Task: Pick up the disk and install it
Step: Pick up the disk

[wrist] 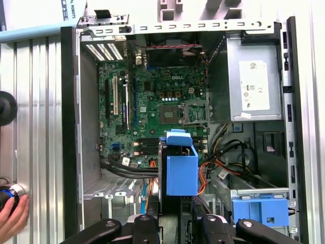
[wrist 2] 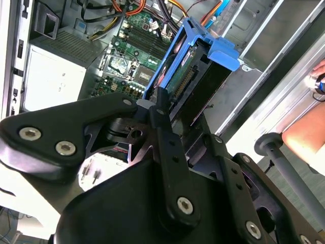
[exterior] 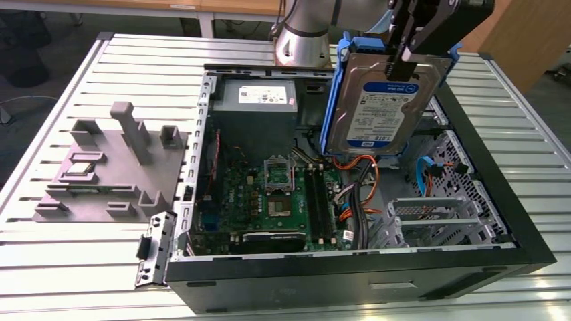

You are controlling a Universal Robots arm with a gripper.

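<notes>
Fingers [exterior: 403, 57] clamped on disk [exterior: 379, 107] from above, held upright over open computer case [exterior: 357, 271], upper right of exterior view.

In the exterior view the arm [exterior: 303, 33] runs off the edge, and the gripper [exterior: 400, 63] hides part of the label on the disk [exterior: 375, 114]. A hand [wrist: 11, 221] is cut by the first wrist view's edge

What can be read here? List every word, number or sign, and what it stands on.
Label on the disk, gripped by the pincer: "WD Blue", "1.0TB"; fine print too small to read.
Label on the power supply: too small to read.
Markings on the motherboard: "DELL"; the rest too small to read.
Nothing else can be quoted with certainty.
</notes>
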